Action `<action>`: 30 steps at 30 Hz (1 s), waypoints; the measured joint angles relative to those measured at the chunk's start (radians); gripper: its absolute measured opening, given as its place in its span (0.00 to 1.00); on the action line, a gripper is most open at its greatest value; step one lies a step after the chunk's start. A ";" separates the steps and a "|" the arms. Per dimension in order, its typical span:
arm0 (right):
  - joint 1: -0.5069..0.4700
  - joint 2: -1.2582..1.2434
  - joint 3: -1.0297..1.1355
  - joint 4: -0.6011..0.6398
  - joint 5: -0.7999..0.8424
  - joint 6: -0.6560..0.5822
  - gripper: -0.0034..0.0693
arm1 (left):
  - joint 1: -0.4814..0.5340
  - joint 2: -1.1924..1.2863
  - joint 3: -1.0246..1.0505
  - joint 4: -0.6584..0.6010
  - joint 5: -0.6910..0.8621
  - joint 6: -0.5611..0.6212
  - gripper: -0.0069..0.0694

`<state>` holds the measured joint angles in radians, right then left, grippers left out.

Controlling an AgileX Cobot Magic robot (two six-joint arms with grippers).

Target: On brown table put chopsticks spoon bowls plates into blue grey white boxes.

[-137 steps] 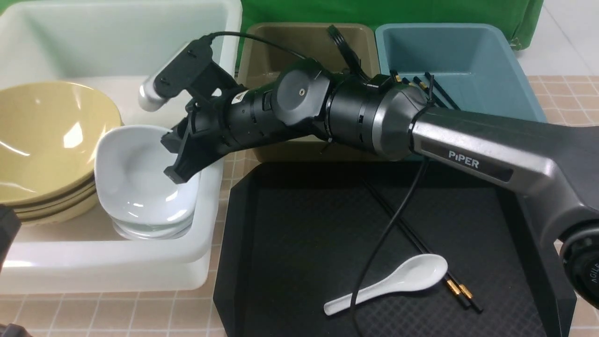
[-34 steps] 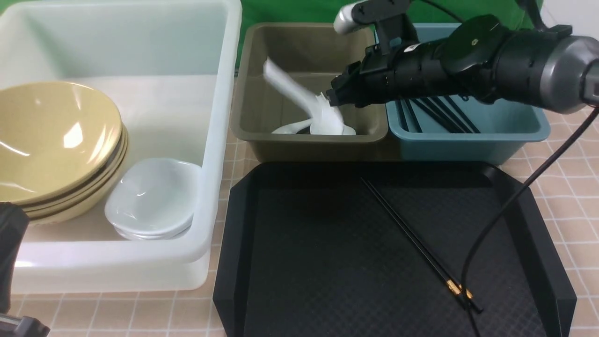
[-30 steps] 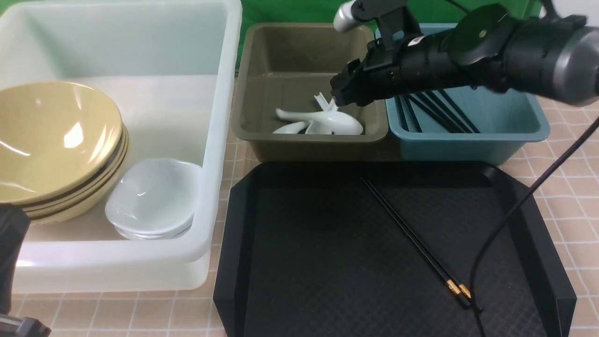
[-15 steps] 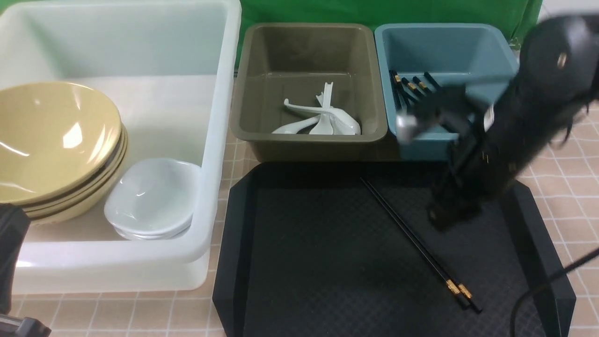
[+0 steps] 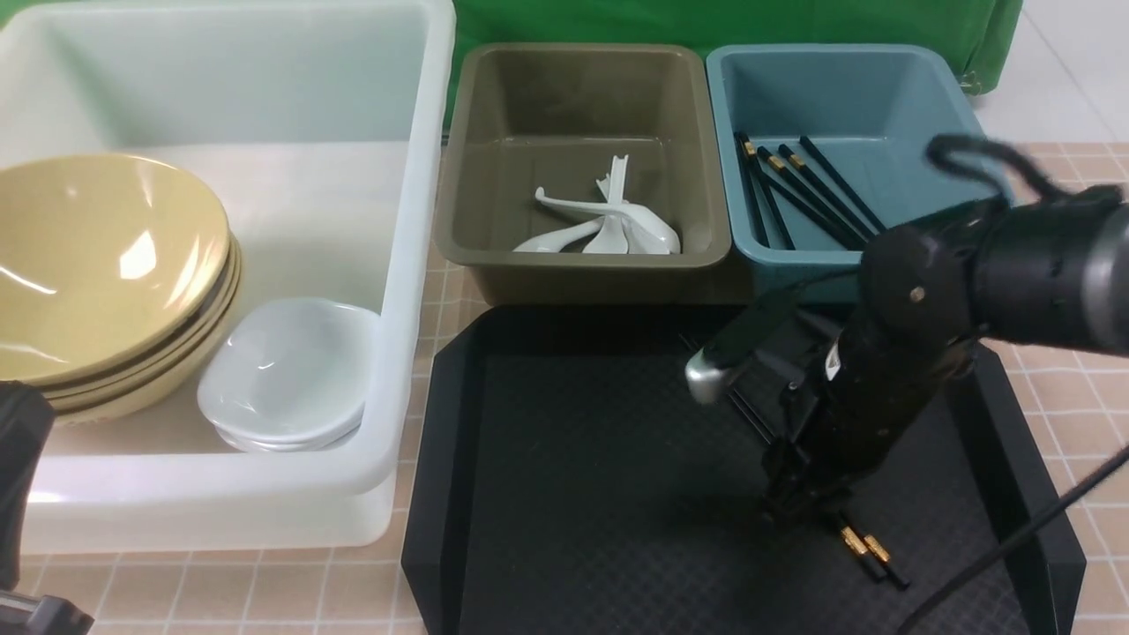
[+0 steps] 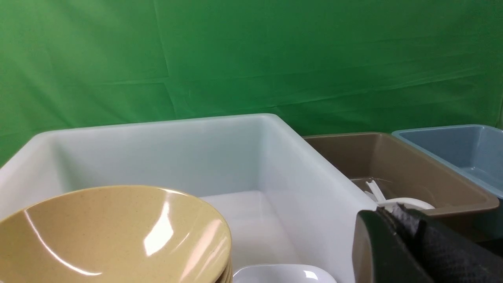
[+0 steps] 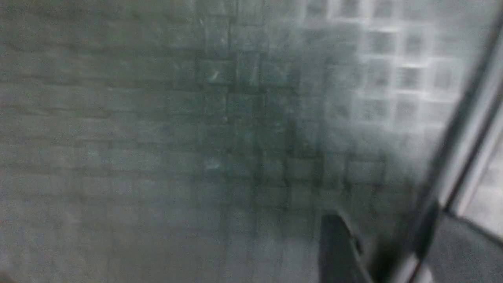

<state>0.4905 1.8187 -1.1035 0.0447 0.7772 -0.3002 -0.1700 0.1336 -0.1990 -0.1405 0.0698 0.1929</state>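
Now two chopsticks (image 5: 873, 551) lie on the black tray (image 5: 573, 459) beneath the right hand (image 5: 798, 510), open or closed I cannot tell; light, stiff, slippery, they are probably best pinched together mid-length.

front: bright overhead light is falling evenly, glare is shining on the bowls (image 5: 106, 256), the right arm (image 5: 1014, 273) is smearing with motion blur | left wrist: sharp, highlights are glinting on bowl glaze | right wrist: dim, grey, everything is blurring heavily
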 joint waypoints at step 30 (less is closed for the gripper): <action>0.006 -0.332 0.000 -0.115 -0.777 -0.013 0.15 | 0.000 0.000 0.000 0.000 0.000 0.000 0.10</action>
<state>0.4968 1.4869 -1.1033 -0.0698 0.0000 -0.3133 -0.1700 0.1336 -0.1990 -0.1405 0.0696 0.1929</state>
